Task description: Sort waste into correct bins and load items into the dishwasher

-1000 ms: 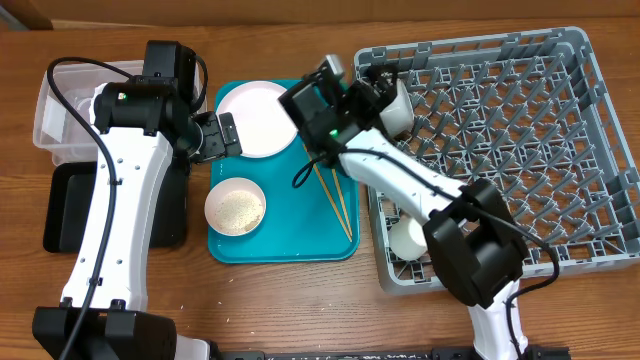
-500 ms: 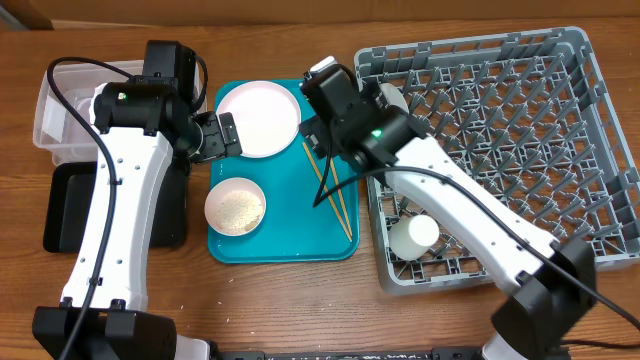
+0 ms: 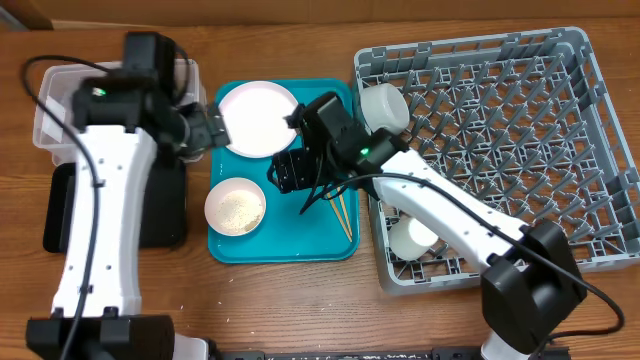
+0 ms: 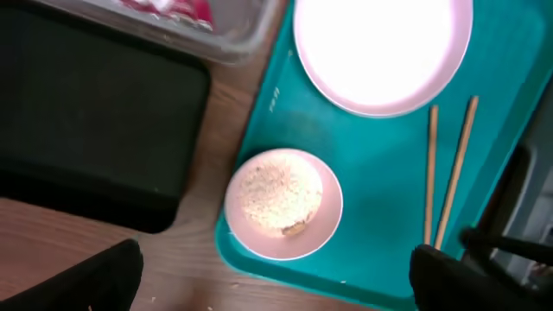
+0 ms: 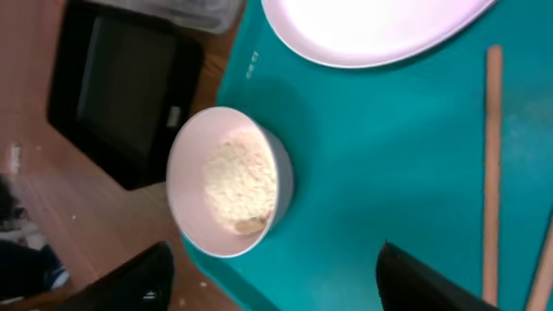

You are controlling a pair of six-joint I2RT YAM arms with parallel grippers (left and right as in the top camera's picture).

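Overhead | right hand (image 3: 287, 171) spread open over teal tray (image 3: 300, 236) | left hand (image 3: 206, 129) open beside plate (image 3: 258, 118)

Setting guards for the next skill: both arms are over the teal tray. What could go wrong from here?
1. The left gripper and right gripper, both open, sit close beside the plate; simultaneous reaches could collide.
2. The bowl holds rice grains; tilting it before emptying would likely spill them.
3. The chopsticks lie flat on the teal tray; a pinch may slip.
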